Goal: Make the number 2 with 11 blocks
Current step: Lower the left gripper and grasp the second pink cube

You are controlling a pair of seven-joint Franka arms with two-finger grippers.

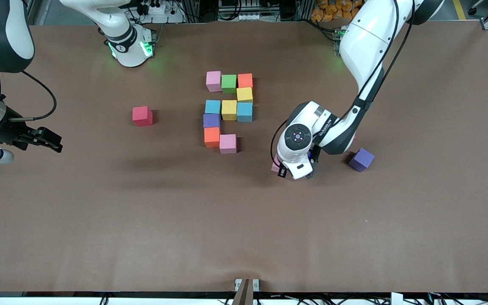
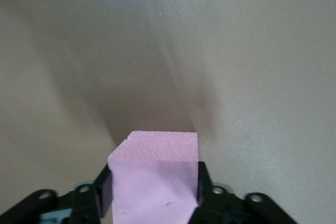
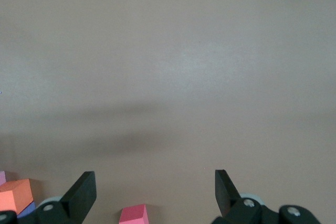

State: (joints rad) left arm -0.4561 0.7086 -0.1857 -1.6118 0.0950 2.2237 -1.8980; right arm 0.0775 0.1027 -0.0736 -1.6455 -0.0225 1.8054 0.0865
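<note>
front view / number 2 (image 1: 228,111): ten cubes touching mid-table; top row pink, green, orange; yellow under the orange; middle row blue, yellow, blue; purple, then orange below it; pink beside that orange. Bottom row looks one cube short, at its end toward the left arm.
front view / left hand (image 1: 291,168): low at the table, nearer the camera than the digit and toward the left arm's end; a sliver of the pink block (image 1: 275,165) shows at its edge.
front view / spare cubes: purple cube (image 1: 361,159) just beside the left arm; red cube (image 1: 142,115) toward the right arm's end, apart from the digit.
front view / right hand (image 1: 51,141): waiting off at the right arm's end of the table, holding nothing.
left wrist view / grip: fingers (image 2: 104,192) closing on both side faces of the pink block (image 2: 155,179), not yet clamped, block square between them.
left wrist view / advice: lift straight, keep the block level, no twist.
right wrist view / right hand (image 3: 155,192): fingers apart, nothing between; red cube (image 3: 133,214) and an orange cube (image 3: 14,195) at the frame edge.
step judgement: last block, likely goes beside the bottom pink cube; come down from above, faces aligned, touch without shoving the row.
</note>
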